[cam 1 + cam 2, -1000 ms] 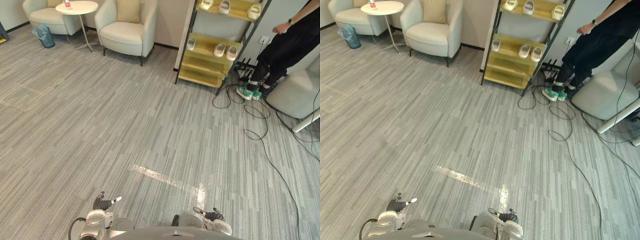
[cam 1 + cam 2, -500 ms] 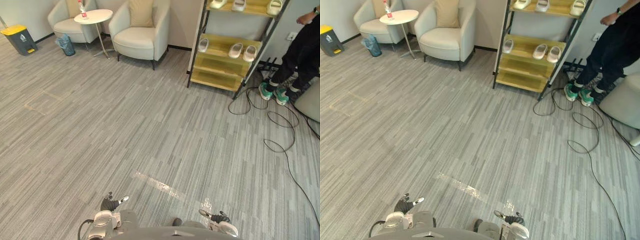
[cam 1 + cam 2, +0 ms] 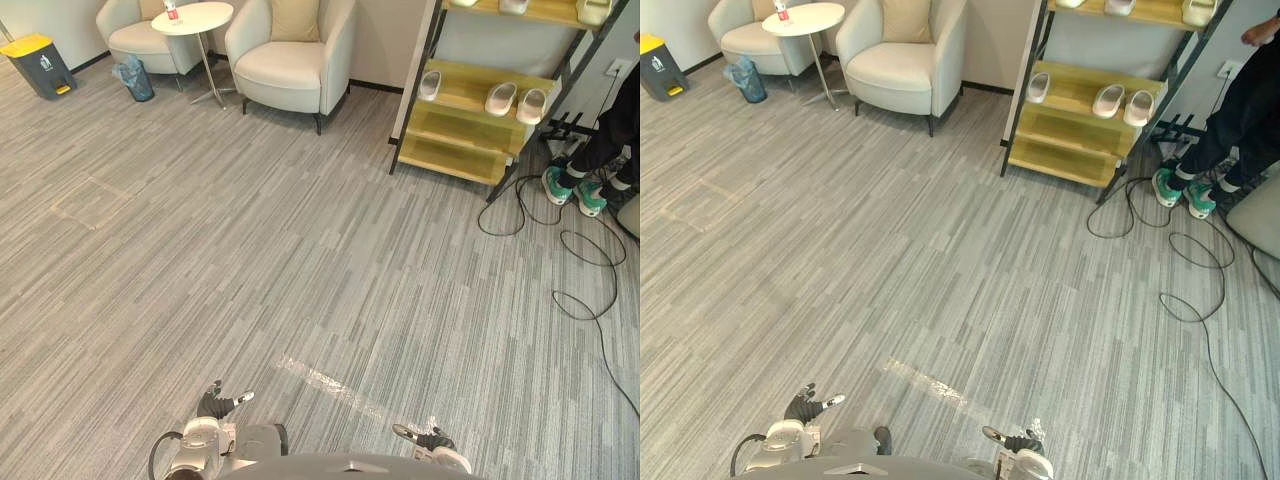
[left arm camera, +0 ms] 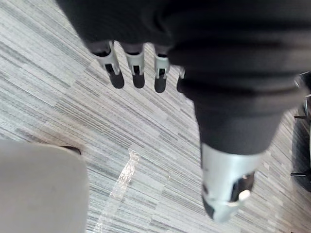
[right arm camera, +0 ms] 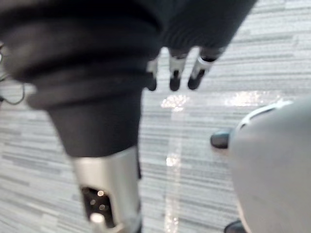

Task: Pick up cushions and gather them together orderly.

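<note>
Two cushions, tan cushion [image 3: 294, 18] upright in the near armchair [image 3: 290, 62], another in the far-left one. Left hand [image 3: 216, 403] and right hand [image 3: 424, 437] hang low, fingers relaxed and empty (likely walking posture).

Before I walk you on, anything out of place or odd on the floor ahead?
Loose black cables snake across the carpet right of the shelf, near a person's feet: a trip hazard. A shiny streak marks the carpet just ahead. The cushion sits upright in its armchair. Both hands, left and right, hold nothing.
</note>
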### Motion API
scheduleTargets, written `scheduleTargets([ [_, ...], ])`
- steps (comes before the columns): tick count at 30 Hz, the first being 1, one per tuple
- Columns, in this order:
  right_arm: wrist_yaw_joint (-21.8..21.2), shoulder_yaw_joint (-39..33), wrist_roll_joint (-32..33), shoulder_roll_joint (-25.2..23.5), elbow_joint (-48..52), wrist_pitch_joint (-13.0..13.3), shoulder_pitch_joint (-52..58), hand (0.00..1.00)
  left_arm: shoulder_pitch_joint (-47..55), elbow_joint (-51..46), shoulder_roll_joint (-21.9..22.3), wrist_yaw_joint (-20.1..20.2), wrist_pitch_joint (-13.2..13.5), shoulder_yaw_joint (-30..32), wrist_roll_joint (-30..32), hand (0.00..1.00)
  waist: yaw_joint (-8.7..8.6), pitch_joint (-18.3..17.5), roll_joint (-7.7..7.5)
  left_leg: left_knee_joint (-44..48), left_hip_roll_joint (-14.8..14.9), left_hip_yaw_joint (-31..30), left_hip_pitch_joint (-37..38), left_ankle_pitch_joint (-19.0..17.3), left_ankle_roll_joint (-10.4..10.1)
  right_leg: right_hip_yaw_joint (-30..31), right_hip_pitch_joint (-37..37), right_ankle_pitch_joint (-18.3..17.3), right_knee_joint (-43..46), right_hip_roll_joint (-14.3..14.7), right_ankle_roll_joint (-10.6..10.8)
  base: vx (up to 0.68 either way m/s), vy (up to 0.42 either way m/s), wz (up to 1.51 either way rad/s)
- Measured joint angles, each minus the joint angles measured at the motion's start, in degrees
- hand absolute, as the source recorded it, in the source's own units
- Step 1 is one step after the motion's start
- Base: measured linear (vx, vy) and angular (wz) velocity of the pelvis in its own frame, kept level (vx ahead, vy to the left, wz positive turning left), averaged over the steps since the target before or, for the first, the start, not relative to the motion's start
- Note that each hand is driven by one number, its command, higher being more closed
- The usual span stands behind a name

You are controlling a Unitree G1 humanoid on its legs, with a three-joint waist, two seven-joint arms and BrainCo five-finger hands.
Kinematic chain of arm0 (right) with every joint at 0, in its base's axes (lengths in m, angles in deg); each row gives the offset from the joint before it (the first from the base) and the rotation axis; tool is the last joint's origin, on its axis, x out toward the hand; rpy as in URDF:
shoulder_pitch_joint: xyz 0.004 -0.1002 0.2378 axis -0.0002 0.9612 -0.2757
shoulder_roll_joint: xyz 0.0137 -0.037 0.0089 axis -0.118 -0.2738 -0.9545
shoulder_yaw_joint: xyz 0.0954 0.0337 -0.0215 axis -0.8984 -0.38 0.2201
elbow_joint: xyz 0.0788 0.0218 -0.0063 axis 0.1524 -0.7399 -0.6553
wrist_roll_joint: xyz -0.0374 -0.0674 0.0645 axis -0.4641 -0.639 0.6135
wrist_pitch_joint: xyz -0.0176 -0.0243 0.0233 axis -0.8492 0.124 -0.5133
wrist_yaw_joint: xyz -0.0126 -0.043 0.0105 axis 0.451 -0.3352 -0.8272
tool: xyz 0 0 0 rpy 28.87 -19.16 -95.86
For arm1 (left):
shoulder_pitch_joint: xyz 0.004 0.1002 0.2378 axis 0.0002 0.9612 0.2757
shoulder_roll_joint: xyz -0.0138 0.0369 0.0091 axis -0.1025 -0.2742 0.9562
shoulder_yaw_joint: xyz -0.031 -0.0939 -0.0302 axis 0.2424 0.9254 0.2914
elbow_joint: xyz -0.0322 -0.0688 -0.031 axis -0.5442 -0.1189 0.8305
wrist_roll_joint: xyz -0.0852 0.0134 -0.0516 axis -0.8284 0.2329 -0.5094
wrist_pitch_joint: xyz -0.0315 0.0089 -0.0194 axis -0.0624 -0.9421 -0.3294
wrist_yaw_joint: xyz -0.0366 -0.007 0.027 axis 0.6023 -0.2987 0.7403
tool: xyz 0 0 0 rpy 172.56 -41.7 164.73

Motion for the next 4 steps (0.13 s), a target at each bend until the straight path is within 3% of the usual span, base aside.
scheduleTargets([
  [4,-0.02,-0.10,-0.01,0.04,-0.40,0.02,0.06,0.00,0.00,0.65,0.00,0.05,0.04,-0.56,-0.03,0.00,-0.16,-0.10,-0.18,-4.11,-0.14,-0.31,1.79,2.33,-0.27,-0.09,-0.03,0.12,-0.01,0.09,-0.12,-0.04,-0.053,0.02],
])
